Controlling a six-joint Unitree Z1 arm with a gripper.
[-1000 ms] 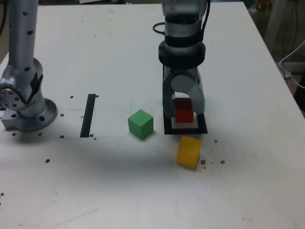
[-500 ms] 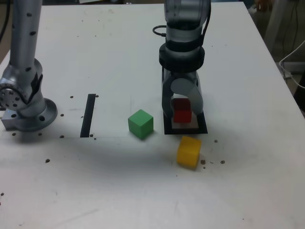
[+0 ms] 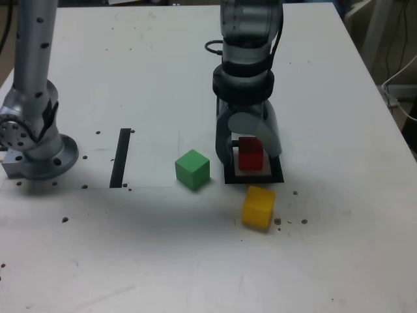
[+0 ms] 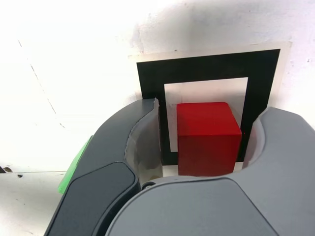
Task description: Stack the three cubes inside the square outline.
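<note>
Wrist view: claw spread, a finger on either side of red cube, gaps visible on both sides; cube sits inside square outline. Exterior view: green cube on table beside outline; yellow cube just nearer the table's front edge.

No readable text, labels, brands, numbers or signs on any surface in either view
</note>
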